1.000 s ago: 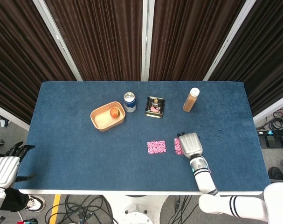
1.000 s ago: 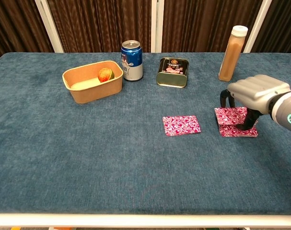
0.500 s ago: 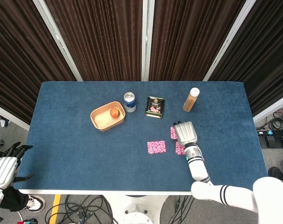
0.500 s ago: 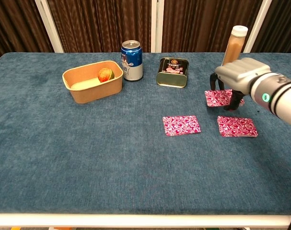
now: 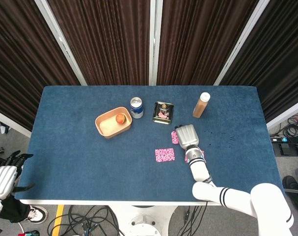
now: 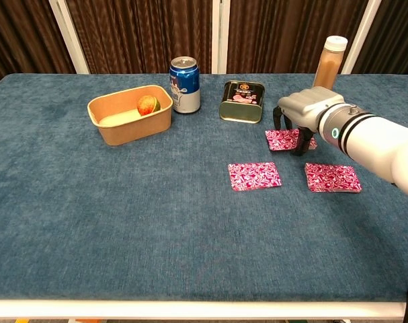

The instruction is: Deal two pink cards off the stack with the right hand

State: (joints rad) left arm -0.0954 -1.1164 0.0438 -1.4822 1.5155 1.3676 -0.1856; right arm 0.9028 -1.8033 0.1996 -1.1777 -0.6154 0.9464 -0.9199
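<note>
Moving away from the stack [image 6: 333, 177], my right hand [image 6: 303, 108] had carried a pink card [image 6: 284, 139] toward the far side of the table [image 6: 123, 202], closer to the tin [image 6: 241, 101] than half a second earlier. I pinched that card between my fingertips, and it lay flat on the table beneath my palm. One dealt card [image 6: 255, 175] lay flat just left of the stack. My left hand [image 5: 4, 178] waited off the table's near-left corner, fingers spread and holding nothing.

Bowl [image 6: 130, 121] left of can [image 6: 184, 85], tin [image 6: 241, 101] right, bottle [image 6: 325, 66] farther right
</note>
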